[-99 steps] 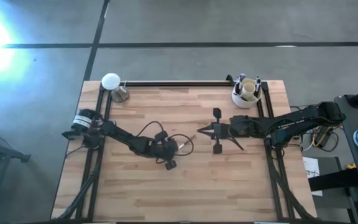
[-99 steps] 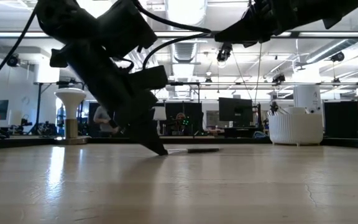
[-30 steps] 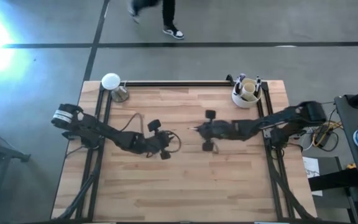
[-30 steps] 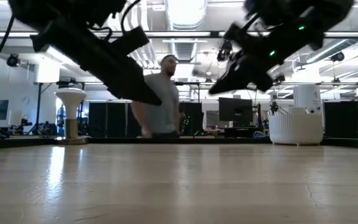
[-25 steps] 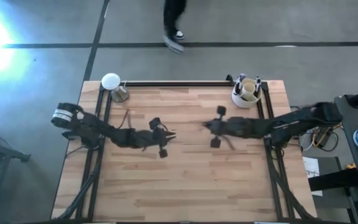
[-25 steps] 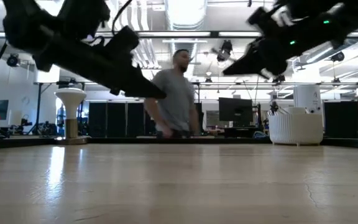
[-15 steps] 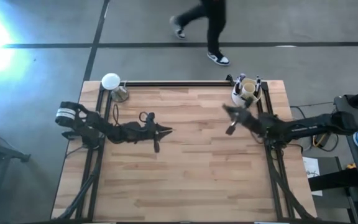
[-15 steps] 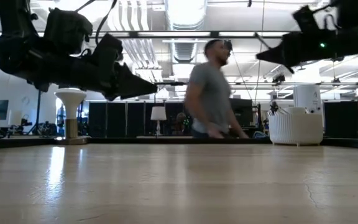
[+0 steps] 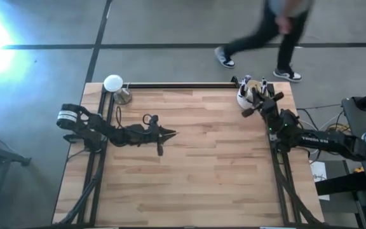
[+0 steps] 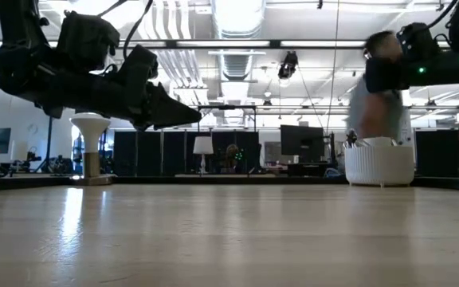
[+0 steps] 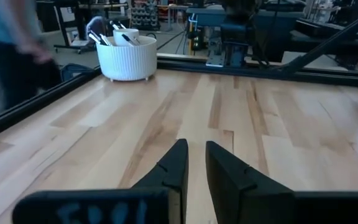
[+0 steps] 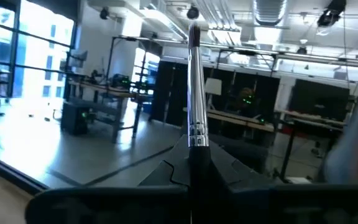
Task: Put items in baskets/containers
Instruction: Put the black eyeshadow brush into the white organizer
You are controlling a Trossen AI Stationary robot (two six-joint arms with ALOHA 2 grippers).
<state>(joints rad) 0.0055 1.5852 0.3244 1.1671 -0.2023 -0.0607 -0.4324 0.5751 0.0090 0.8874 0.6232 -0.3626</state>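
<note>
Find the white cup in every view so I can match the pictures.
High view: cup at the table's far right corner, under the right gripper.
Low view: cup at the right, on the table's far edge.
Left wrist view: cup upper left, brushes inside.
Right wrist view: not in it.
Shared landmark: the black rail along the table's far edge.

Counted at this moment:

- Round cream-white ribbed cup (image 11: 127,60): one.
- Thin makeup brushes standing in that cup: several, dark tips only; exact number not readable.
- Thin makeup brush with silver ferrule and dark bristle tip (image 12: 195,99), clamped upright between gripper fingers: one.
- Flat white disc on brass-coloured stand (image 9: 114,83): one.
- Dark robot arms: two.
- Persons beyond the table: one (image 9: 265,32).
</note>
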